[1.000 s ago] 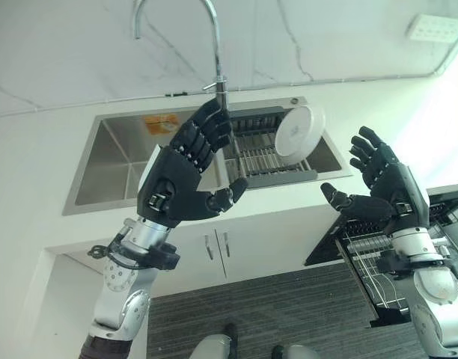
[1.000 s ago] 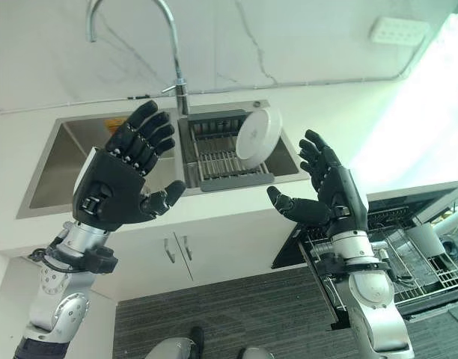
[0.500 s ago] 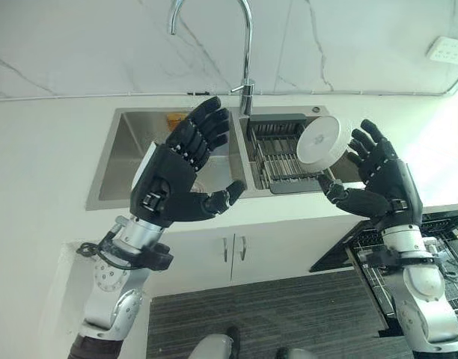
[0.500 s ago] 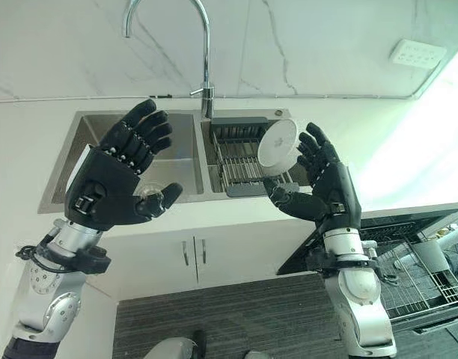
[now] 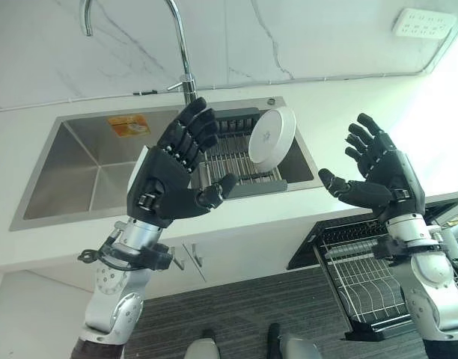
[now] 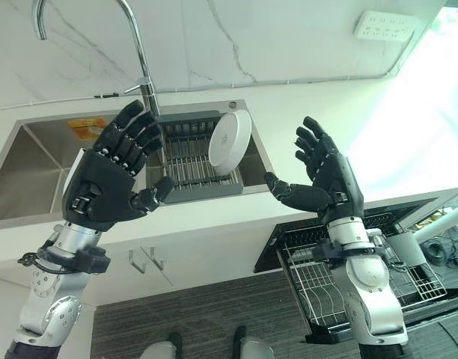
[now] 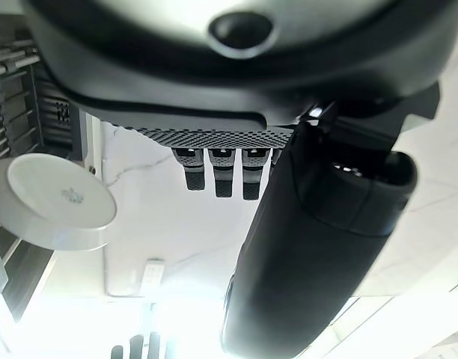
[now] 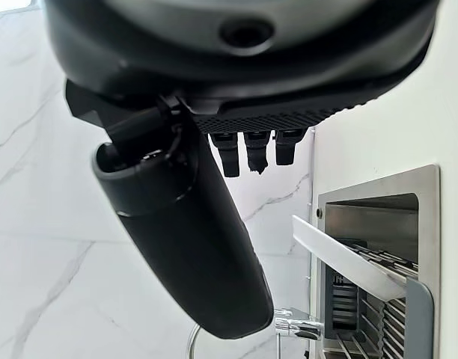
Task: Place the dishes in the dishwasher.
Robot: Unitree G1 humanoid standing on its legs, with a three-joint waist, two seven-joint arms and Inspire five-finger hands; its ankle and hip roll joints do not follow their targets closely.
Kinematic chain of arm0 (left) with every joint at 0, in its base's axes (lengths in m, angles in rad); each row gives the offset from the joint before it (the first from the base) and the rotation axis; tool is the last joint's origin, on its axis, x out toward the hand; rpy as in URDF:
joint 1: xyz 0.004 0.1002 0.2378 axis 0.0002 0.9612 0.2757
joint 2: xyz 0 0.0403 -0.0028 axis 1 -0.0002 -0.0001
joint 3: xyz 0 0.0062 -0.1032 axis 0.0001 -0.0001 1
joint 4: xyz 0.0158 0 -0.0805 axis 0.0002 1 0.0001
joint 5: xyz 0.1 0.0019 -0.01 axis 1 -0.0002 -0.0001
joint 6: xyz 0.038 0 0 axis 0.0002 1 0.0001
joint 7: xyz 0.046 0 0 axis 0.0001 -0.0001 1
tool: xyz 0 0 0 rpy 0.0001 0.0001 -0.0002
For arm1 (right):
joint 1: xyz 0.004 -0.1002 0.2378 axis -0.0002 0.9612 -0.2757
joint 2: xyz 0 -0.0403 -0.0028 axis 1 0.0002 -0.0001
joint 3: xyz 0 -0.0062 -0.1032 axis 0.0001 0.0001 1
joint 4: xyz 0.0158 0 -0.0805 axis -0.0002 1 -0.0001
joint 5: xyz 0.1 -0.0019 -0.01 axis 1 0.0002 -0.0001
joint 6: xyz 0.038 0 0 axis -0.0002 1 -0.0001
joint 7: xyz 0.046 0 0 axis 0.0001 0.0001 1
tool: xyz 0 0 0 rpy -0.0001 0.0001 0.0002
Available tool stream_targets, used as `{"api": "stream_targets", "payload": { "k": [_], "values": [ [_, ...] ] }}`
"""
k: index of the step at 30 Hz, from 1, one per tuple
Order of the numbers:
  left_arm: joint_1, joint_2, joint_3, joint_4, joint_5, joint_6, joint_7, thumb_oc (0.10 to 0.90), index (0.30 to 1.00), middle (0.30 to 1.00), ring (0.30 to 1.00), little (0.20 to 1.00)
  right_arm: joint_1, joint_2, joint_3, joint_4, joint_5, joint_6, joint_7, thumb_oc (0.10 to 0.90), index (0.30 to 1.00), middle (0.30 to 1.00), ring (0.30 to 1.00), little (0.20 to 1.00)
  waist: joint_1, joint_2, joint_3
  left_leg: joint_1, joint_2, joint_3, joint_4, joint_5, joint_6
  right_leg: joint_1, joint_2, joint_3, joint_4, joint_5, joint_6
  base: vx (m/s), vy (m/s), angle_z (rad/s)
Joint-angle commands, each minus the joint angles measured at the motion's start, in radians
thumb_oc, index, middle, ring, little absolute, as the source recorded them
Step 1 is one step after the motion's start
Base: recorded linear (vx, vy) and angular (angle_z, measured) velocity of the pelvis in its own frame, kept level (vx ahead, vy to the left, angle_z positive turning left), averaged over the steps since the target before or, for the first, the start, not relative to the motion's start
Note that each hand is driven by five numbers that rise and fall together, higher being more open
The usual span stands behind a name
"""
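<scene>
Two hands are hovering above the bench, holding nothing. The left hand (image 5: pixel 163 191) is hanging over the sink (image 5: pixel 72 161) with its fingers (image 5: pixel 193 131) spread apart; the right hand (image 5: pixel 379 176) is floating beyond the sink's right end, its fingers (image 6: pixel 313 146) likewise splayed. One white plate (image 5: pixel 272 136) is leaning on edge in the drying rack (image 5: pixel 233 158) inside the sink, between the hands and touching neither. Below right, the dishwasher rack (image 5: pixel 367 280) is standing pulled out.

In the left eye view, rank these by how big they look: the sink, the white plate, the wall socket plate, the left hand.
1. sink
2. left hand, though it is nearer the camera, which enlarges it
3. white plate
4. wall socket plate
</scene>
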Motion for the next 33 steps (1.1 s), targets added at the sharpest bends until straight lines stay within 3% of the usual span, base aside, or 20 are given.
{"api": "stream_targets", "payload": {
  "k": [1,11,16,33],
  "values": [
    [-0.137,-0.009,-0.003,-0.048,-0.01,-0.141,0.038,0.8,0.9,0.9,0.9,0.9,-0.195,-0.032,-0.009,-0.01,-0.021,-0.114,-0.035,0.8,0.9,0.9,0.9,0.9,-0.001,0.003,-0.065,-0.007,0.027,0.011,0.047,-0.056,0.008,0.031,-0.043,0.005,-0.056,-0.011,0.066,-0.08,-0.002,0.11],
    [-0.171,0.001,-0.031,-0.008,-0.006,-0.122,0.025,0.8,0.9,0.9,0.9,0.9,-0.276,-0.018,0.034,0.147,0.026,-0.147,-0.071,0.8,0.9,0.9,0.9,0.9,0.023,0.0,-0.07,0.04,-0.002,-0.024,0.047,-0.083,0.017,0.082,-0.069,-0.01,-0.056,-0.011,0.091,0.03,0.026,0.12],
    [-0.174,0.011,-0.04,0.008,-0.014,-0.098,0.009,0.8,0.9,0.9,0.9,0.9,-0.299,0.021,0.032,0.255,0.131,-0.139,-0.097,0.8,0.9,0.9,0.9,0.9,0.048,-0.008,-0.084,0.073,-0.015,-0.037,0.047,-0.102,0.023,0.125,-0.083,-0.029,-0.056,-0.022,0.101,0.09,0.04,0.14],
    [-0.19,0.029,-0.044,0.042,-0.042,-0.066,-0.005,0.8,0.9,0.9,0.9,0.9,-0.355,0.0,-0.009,0.402,0.161,-0.093,-0.206,0.8,0.9,0.9,0.9,0.9,0.076,-0.021,-0.103,0.113,-0.033,-0.051,0.047,-0.129,0.032,0.181,-0.087,-0.044,-0.056,-0.046,0.102,0.03,0.02,0.04]
  ]
}}
